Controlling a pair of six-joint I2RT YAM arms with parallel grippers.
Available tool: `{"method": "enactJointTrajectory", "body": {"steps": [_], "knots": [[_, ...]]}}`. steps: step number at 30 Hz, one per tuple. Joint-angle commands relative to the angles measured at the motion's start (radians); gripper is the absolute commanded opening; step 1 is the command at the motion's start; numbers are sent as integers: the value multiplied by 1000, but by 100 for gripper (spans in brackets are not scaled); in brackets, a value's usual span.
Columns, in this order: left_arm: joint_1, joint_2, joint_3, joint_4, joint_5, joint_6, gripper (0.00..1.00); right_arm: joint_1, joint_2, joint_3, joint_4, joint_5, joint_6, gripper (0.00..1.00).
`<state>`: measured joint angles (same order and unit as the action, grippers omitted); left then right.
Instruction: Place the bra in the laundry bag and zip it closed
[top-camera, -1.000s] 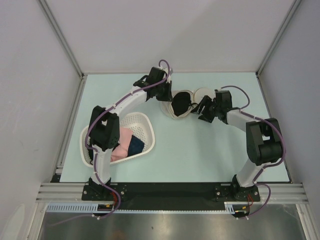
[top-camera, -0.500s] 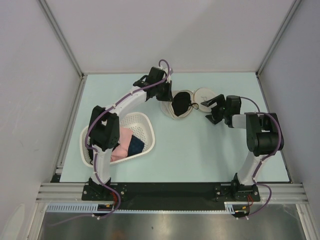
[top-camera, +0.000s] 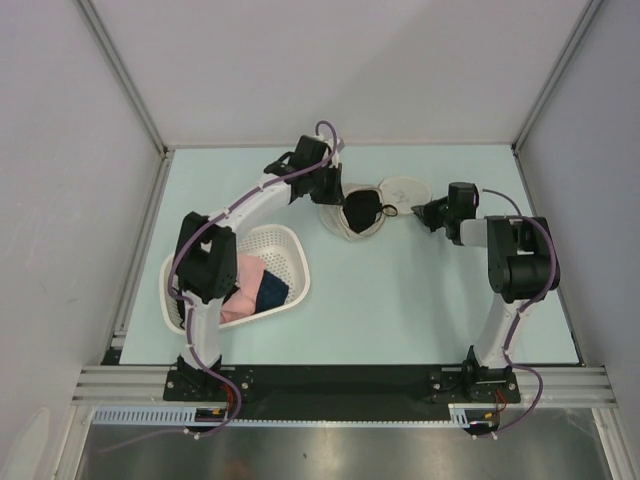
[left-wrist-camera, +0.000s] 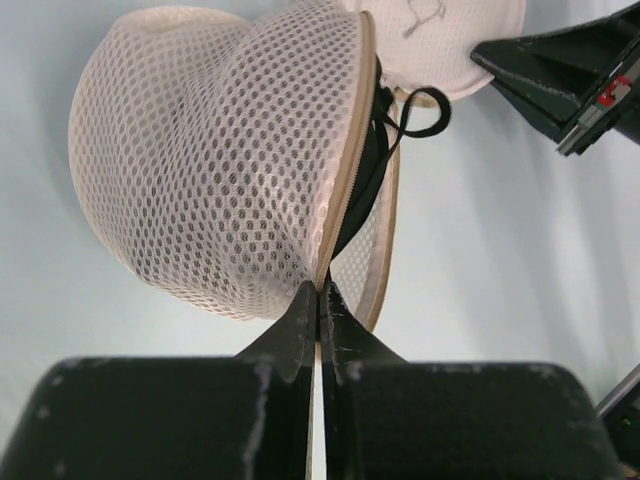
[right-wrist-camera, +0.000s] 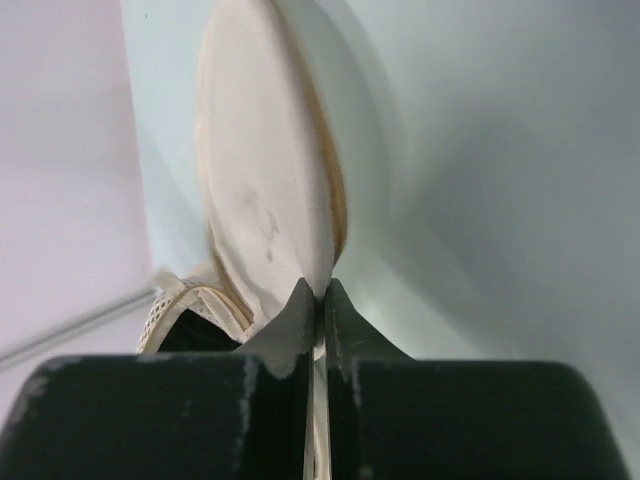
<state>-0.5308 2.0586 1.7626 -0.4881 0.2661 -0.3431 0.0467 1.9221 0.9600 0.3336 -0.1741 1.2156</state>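
Right, the laundry bag (left-wrist-camera: 200, 150) sits toward the far side of the table (top-camera: 400, 300), clamshell open, w/ the bra (top-camera: 360, 210) tucked inside the mesh half as a dark bundle. One thin strap (left-wrist-camera: 425, 105) loops out past the zip rim on the side facing the flap (right-wrist-camera: 265, 200).

L gripper (left-wrist-camera: 318, 292) has its jaws pressed together on the rim of the mesh half, right at the tan zip tape (no gap between the tips in the wrist view). R gripper (right-wrist-camera: 320, 292) is likewise closed, tips meeting on the lower edge of the cream flap. The flap stands tilted up off the table w/ shadow under it. It looks pinched, tho the fabric betw. the tips is hard to make out.

The grippers are on opposite sides of the bag, L on its left, R on its right. Zip not done up: the two halves gape apart.

Near the L arm's base, well apart from the bag, a white basket (top-camera: 290, 235) holds a pink garment (top-camera: 238, 295) and a navy cloth (top-camera: 272, 290).
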Motion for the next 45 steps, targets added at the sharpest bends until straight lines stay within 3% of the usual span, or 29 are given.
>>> {"method": "enactJointTrajectory", "body": {"steps": [1,7,12,15,18,21,23,28,31,33,36,38,40,41,45], "knots": [[28,-92,-8,22,30,-43,0,31,-99,135,-109,50,-227,0],[54,-196,-107,77,53,-105,0,189,-247,336,-490,251,-583,0],[57,-328,-265,143,108,-169,0,327,-412,387,-717,399,-697,0],[57,-396,-371,196,101,-198,0,398,-521,284,-679,455,-723,0],[74,-365,-384,172,103,-186,0,387,-546,188,-617,429,-751,0],[68,-412,-426,186,67,-198,0,398,-596,162,-607,496,-822,0],[69,-442,-471,219,39,-200,0,381,-664,128,-552,455,-852,0],[75,-402,-443,158,41,-172,0,371,-653,97,-521,369,-880,0],[75,-428,-480,178,10,-172,11,375,-678,47,-472,337,-869,0],[69,-454,-494,183,-20,-160,29,378,-698,36,-452,326,-872,0],[11,-534,-457,168,-146,-102,43,372,-704,43,-459,312,-878,0],[-40,-555,-393,145,-247,-74,44,369,-712,40,-456,294,-869,0],[-121,-545,-355,146,-264,-53,36,367,-716,43,-453,288,-866,0],[-144,-513,-326,146,-254,-56,23,367,-716,43,-456,282,-863,0],[-210,-392,-285,158,-186,-109,5,364,-726,54,-459,277,-852,0]]}}
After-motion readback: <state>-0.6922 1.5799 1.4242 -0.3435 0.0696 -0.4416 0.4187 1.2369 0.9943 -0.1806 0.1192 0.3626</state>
